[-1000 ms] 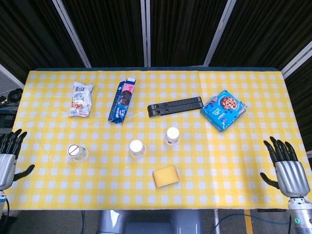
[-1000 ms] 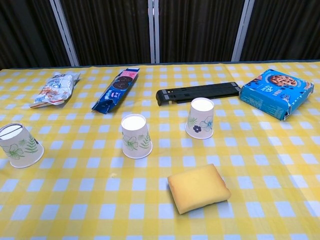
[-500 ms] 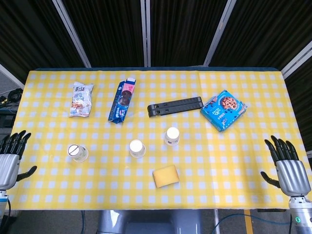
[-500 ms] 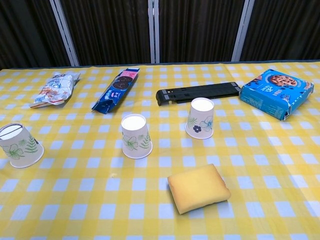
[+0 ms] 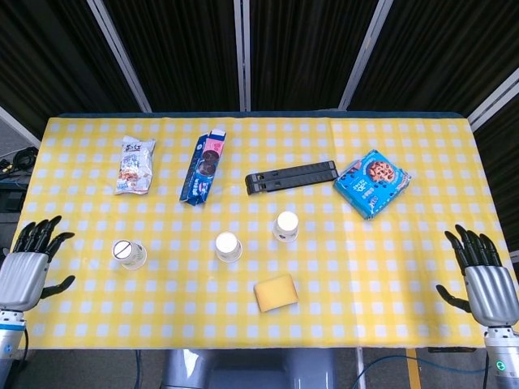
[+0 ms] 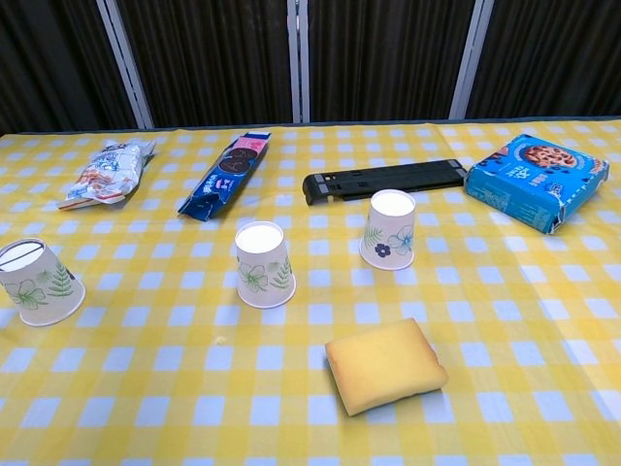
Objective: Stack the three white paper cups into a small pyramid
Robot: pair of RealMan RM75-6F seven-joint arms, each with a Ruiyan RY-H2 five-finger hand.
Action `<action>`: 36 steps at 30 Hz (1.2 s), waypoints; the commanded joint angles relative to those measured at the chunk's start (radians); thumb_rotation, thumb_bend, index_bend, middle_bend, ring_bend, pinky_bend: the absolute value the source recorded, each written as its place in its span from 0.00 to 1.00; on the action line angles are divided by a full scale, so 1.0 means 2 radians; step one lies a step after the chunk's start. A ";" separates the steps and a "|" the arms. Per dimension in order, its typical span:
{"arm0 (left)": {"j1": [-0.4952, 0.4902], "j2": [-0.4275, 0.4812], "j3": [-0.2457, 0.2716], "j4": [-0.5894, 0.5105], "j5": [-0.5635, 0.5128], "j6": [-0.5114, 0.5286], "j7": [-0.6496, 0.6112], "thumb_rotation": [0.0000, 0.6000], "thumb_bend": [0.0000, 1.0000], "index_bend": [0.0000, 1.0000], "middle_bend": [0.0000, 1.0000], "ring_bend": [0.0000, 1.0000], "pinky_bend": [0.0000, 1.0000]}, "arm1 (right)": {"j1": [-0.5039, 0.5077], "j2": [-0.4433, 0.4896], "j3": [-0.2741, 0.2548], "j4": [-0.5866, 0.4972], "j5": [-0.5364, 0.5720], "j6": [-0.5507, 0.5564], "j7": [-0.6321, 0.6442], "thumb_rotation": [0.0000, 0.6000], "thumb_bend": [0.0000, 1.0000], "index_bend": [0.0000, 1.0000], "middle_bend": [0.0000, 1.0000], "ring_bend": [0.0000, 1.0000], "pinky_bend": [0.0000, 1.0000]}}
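Note:
Three white paper cups with flower prints stand upside down and apart on the yellow checked table: a left cup (image 5: 129, 254) (image 6: 37, 282), a middle cup (image 5: 228, 246) (image 6: 264, 264) and a right cup (image 5: 286, 225) (image 6: 389, 229). My left hand (image 5: 31, 264) hovers at the table's left edge, well left of the left cup, fingers spread and holding nothing. At the right edge my right hand (image 5: 481, 276) is spread and empty too, far from every cup. Neither hand appears in the chest view.
A yellow sponge (image 5: 276, 292) (image 6: 385, 365) lies in front of the cups. Behind them are a black bar (image 5: 291, 176) (image 6: 384, 180), a blue cookie box (image 5: 372, 183) (image 6: 537, 181), a dark biscuit pack (image 5: 203, 165) (image 6: 226, 175) and a snack bag (image 5: 135, 164) (image 6: 107, 172).
My left hand has moved right and a little forward, in over the table's left edge. The right hand has barely moved. The cups have not moved.

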 commanded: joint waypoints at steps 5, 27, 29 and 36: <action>-0.044 0.011 -0.012 -0.038 -0.032 -0.070 0.043 1.00 0.23 0.29 0.00 0.00 0.00 | 0.000 0.003 0.000 0.000 0.000 0.000 0.007 1.00 0.09 0.00 0.00 0.00 0.00; -0.127 -0.039 -0.021 -0.025 -0.204 -0.193 0.179 1.00 0.24 0.23 0.00 0.00 0.00 | -0.001 0.006 0.000 0.002 -0.003 0.001 0.022 1.00 0.09 0.00 0.00 0.00 0.00; -0.132 -0.047 -0.022 -0.017 -0.212 -0.196 0.180 1.00 0.24 0.23 0.00 0.00 0.00 | 0.000 0.006 0.000 0.002 -0.002 0.000 0.023 1.00 0.09 0.00 0.00 0.00 0.00; -0.144 -0.064 -0.021 0.003 -0.220 -0.203 0.184 1.00 0.34 0.28 0.00 0.00 0.00 | 0.000 0.006 0.000 0.003 -0.001 0.000 0.023 1.00 0.09 0.00 0.00 0.00 0.00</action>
